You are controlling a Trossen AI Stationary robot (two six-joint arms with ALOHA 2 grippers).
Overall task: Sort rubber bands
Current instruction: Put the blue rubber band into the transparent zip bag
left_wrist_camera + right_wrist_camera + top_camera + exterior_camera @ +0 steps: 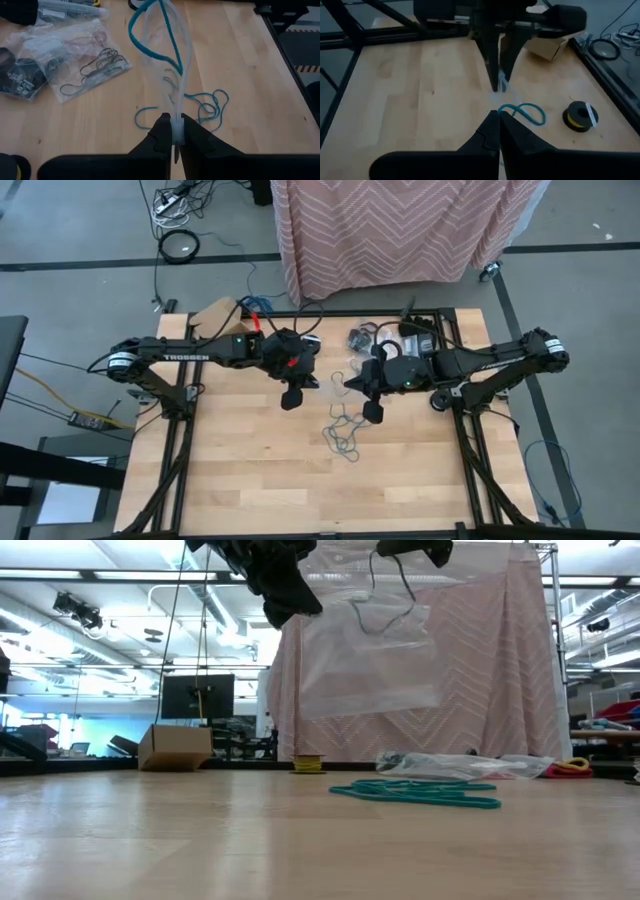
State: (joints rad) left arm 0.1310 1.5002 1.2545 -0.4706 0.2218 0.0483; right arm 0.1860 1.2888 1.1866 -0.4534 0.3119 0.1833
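Observation:
A clear plastic bag [365, 655] hangs above the table's middle, with my left gripper [176, 120] [293, 395] shut on one edge of it. My right gripper [498, 116] [372, 412] faces it and is shut on a teal rubber band [150, 35] that loops down into the bag. More teal rubber bands [343, 430] [420, 792] lie loose in a tangle on the wood below. Bags of dark and red rubber bands [75, 55] lie flat near the far edge. My left gripper pinches the clear bag's edge [175, 131] between its two fingers, slanting down from the table's left. The bag is lifted clear and hangs below the fingers. My right gripper pinches the teal rubber band's upper end [509, 108] at its fingertips, slanting down from the right. The band's loop hangs slack into the bag.
A cardboard box [215, 315] stands at the far left corner. A black and yellow tape roll [579, 116] sits near the far edge. More clear bags [365, 338] crowd the far middle. The near half of the wooden table [300, 490] is bare wood.

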